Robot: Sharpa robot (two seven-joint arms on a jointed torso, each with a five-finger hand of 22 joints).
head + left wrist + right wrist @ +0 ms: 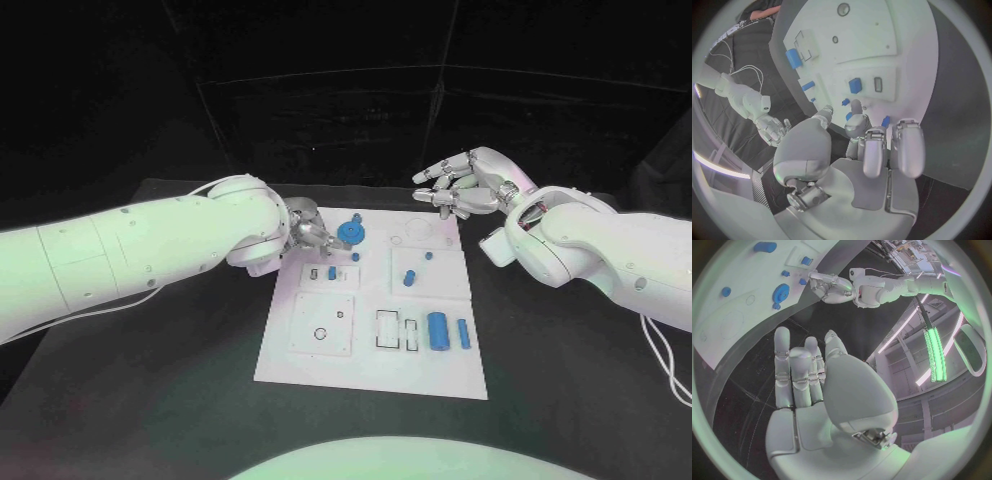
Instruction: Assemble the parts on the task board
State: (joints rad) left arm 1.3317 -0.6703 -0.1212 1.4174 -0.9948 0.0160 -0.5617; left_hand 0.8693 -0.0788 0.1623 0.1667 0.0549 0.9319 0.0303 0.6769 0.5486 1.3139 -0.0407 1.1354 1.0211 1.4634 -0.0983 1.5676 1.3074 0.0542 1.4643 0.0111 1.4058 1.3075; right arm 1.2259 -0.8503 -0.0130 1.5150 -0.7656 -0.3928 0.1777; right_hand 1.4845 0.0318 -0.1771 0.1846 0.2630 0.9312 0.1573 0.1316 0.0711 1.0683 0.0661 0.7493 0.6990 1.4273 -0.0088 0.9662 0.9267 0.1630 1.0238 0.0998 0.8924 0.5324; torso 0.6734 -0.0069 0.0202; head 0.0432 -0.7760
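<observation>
White task board (368, 345) flat in the middle of the black worktop (159, 400). Left hand (306, 238) low over the board's far left corner, fingers curled close by a round blue part (355, 235); cannot tell if holding it. More blue parts nearer the body: a long blue peg (437, 331) lying lengthways toward the robot. Right hand (464, 188) up off the far right corner, fingers apart, holding nothing. Left hand much nearer the parts.
</observation>
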